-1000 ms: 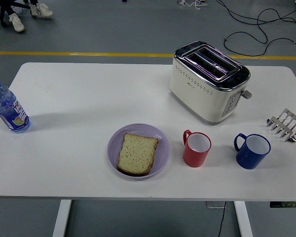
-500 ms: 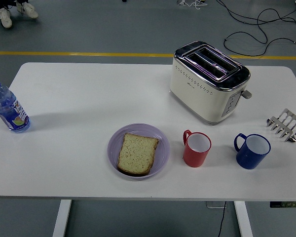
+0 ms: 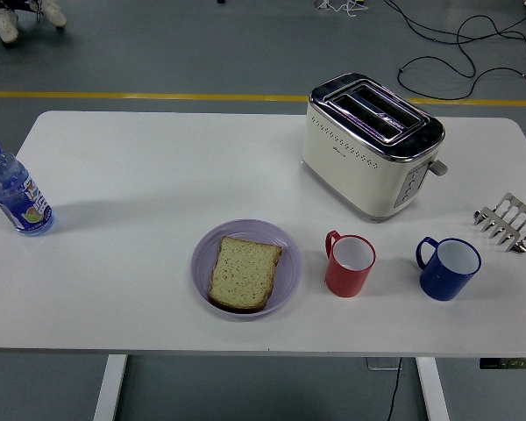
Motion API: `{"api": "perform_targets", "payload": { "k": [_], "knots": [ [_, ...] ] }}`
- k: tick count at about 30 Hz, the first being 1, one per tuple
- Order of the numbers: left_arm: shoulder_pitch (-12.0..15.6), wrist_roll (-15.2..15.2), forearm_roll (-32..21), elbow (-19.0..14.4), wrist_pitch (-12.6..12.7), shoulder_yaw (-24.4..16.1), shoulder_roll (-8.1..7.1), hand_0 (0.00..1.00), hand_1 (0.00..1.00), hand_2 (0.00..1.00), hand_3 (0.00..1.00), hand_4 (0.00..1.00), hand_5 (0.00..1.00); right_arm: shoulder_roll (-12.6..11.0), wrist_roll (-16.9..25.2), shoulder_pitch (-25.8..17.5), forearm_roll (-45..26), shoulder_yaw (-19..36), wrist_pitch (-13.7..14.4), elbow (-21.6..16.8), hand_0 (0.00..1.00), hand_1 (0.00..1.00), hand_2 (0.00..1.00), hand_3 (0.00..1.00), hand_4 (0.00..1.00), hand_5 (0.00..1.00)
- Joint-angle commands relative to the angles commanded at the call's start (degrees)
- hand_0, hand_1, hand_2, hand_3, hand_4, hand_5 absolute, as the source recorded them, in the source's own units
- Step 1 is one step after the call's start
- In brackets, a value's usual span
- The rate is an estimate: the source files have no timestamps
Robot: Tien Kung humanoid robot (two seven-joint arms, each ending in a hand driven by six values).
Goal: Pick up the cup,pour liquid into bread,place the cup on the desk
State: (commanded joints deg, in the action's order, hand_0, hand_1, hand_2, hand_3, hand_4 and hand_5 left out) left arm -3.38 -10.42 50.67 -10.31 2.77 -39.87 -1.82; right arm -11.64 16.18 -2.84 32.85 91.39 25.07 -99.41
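A red cup (image 3: 349, 265) stands upright on the white table (image 3: 140, 184), its handle turned to the left. Right of it is a blue cup (image 3: 448, 268), also upright, handle to the left. A slice of bread (image 3: 244, 273) lies on a lilac plate (image 3: 284, 251) just left of the red cup. Neither of my hands shows in the head view.
A cream toaster (image 3: 371, 144) stands behind the cups. A metal toast rack (image 3: 508, 221) is at the right edge. A water bottle with a blue cap (image 3: 14, 191) stands at the far left. Cables lie on the floor beyond the table.
A small dark part of my right arm at the lower right edge has gone out of view. A person's shoes at the top left have shifted. The table's objects stayed put.
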Motion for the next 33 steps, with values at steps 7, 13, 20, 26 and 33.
{"api": "perform_targets", "payload": {
  "k": [7, 13, 20, 26, 33],
  "knots": [
    [-0.07, -0.02, -0.04, 0.00, -0.01, 0.04, 0.04, 0.657, 0.700, 0.722, 0.618, 0.368, 0.926, -0.03, -0.10, 0.17, -0.45, 0.52, -0.36, -0.34, 0.692, 0.659, 0.706, 0.680, 0.668, 0.068],
    [0.00, 0.05, -0.36, 0.00, 0.00, 0.26, 0.11, 0.657, 0.700, 0.722, 0.618, 0.367, 0.926, -0.20, -0.53, 0.04, -2.38, 1.20, -1.06, -0.87, 0.689, 0.649, 0.691, 0.658, 0.668, 0.066],
    [-0.04, 0.07, -0.91, 0.00, 0.07, 0.53, 0.24, 0.657, 0.700, 0.722, 0.618, 0.367, 0.927, -0.48, -2.41, 0.06, -5.69, 2.49, -3.99, -1.98, 0.685, 0.641, 0.683, 0.643, 0.667, 0.070],
    [0.14, -0.10, 0.03, 0.00, 0.04, -0.32, 0.30, 0.657, 0.701, 0.722, 0.619, 0.367, 0.928, -0.66, -2.58, -0.02, -5.82, 2.48, -4.23, -1.74, 0.685, 0.641, 0.680, 0.642, 0.668, 0.069],
    [0.41, -0.16, 0.64, 0.00, 0.00, -0.61, 0.26, 0.657, 0.701, 0.722, 0.619, 0.366, 0.927, -0.51, -3.14, -0.32, -5.91, 2.55, -4.42, -1.06, 0.680, 0.639, 0.676, 0.637, 0.666, 0.071]
  ]
}}
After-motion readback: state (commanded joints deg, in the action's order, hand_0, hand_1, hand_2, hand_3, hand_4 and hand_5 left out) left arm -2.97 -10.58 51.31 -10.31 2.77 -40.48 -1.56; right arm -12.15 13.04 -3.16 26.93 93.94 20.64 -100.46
